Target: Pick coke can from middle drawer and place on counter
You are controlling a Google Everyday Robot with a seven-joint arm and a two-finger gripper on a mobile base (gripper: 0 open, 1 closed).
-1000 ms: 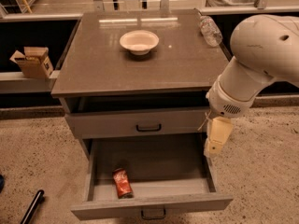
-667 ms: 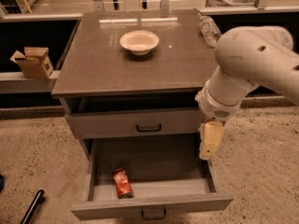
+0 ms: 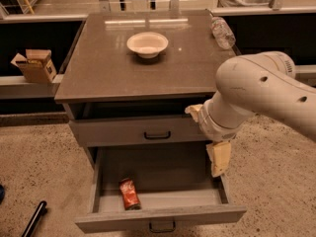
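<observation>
The coke can [image 3: 129,193] lies on its side in the front left of the open middle drawer [image 3: 163,216], which is pulled far out at the bottom of the cabinet. The counter [image 3: 108,68] is the grey-brown top above. My gripper [image 3: 219,159] hangs pointing down over the right edge of the open drawer, well to the right of the can and above it. It holds nothing that I can see. The big white arm covers the cabinet's right side.
A white bowl [image 3: 147,44] sits at the middle back of the counter and a clear plastic bottle [image 3: 222,32] lies at its back right. The upper drawer [image 3: 133,131] stands slightly ajar. A cardboard box [image 3: 34,65] is on a ledge at left. A black rod [image 3: 34,218] lies on the floor.
The arm has swung left and nearer the cabinet, bringing the gripper from beside the drawers to over the open drawer's right edge. The can has not moved.
</observation>
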